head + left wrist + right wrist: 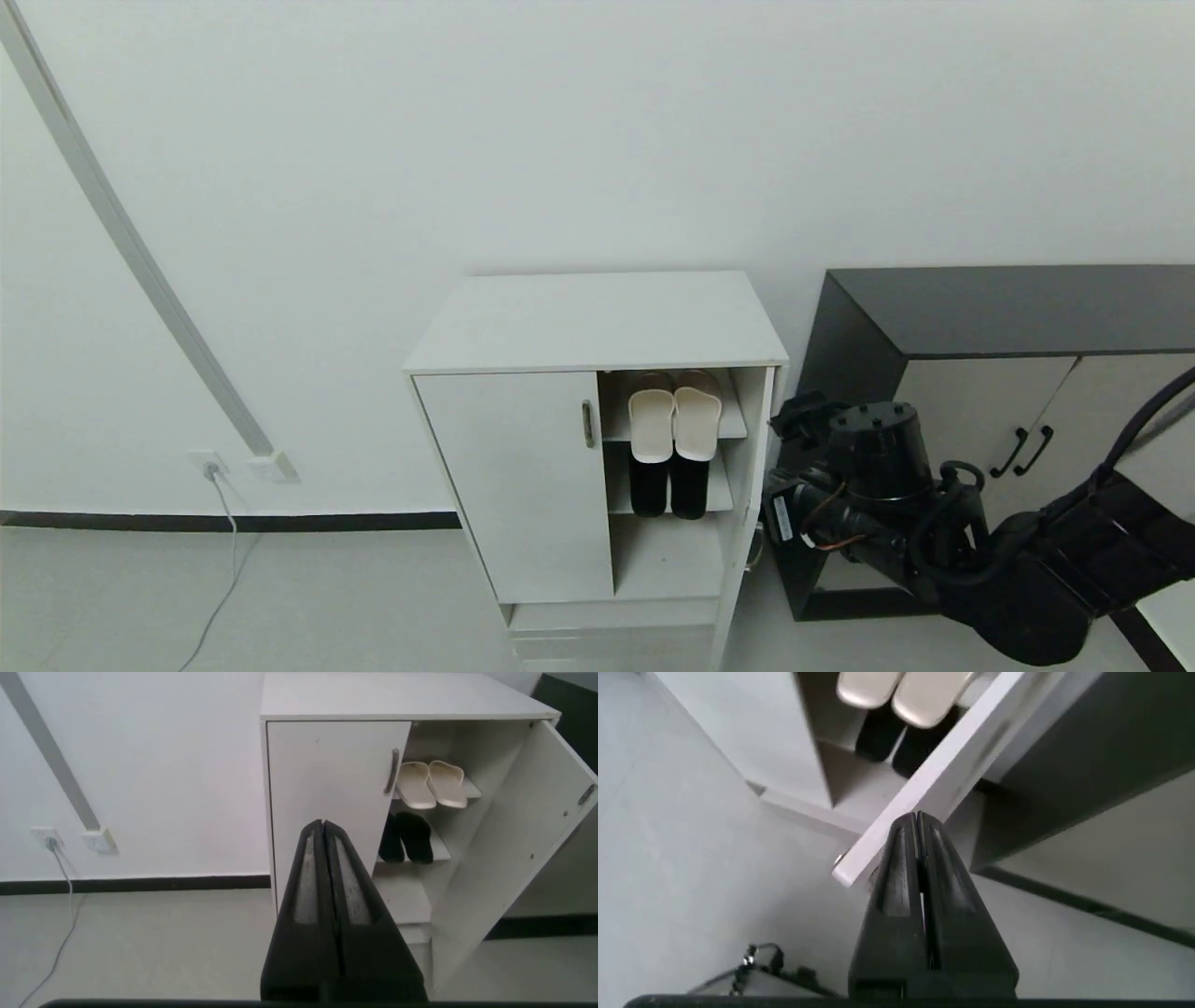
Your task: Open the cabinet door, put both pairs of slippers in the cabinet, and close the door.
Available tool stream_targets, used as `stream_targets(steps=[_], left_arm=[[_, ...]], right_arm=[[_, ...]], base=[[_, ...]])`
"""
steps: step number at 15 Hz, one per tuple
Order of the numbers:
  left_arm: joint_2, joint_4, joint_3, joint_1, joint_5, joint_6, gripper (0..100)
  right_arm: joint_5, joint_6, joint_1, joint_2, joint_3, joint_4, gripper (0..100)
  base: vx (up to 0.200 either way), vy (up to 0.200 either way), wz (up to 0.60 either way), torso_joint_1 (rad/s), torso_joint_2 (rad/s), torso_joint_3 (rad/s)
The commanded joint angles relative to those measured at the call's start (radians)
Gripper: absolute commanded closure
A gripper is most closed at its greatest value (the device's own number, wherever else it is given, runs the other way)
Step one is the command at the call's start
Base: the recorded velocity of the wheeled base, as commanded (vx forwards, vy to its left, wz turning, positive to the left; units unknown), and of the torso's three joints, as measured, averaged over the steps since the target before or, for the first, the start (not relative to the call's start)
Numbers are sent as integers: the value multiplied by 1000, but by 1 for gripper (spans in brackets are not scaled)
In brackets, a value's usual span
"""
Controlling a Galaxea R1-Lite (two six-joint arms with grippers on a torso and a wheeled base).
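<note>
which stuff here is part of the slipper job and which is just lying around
Job:
white cabinet
its open door
white slippers, upper shelf
black slippers, shelf below
right gripper, by the door's edge

Just there:
black sideboard
wall socket
cable
wall conduit

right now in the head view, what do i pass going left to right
trunking → socket → shut door → handle → white slippers → open door → black cabinet
</note>
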Motion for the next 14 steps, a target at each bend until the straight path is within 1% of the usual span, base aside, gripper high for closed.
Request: stream_targets(steps=[1,5,9,12,14], left_arm=[[1,0,0,0,1,-1,100],[1,0,0,0,1,-2,100],[1,0,0,0,1,-1,100],[1,0,0,0,1,-1,100],[1,0,0,0,1,-1,100]], right_arm=[[-1,-11,-24,-3,25,2,100],[2,-5,-36,59,22,5,100],[10,0,-36,114,-9,-1,100],[21,17,-30,195,-47,-96,100],[33,41,-16,269,-112,-169,100]], base=[[0,0,0,0,0,0],[0,0,0,0,0,0],[0,0,0,0,0,0],[0,0,0,0,0,0],[0,0,0,0,0,0]])
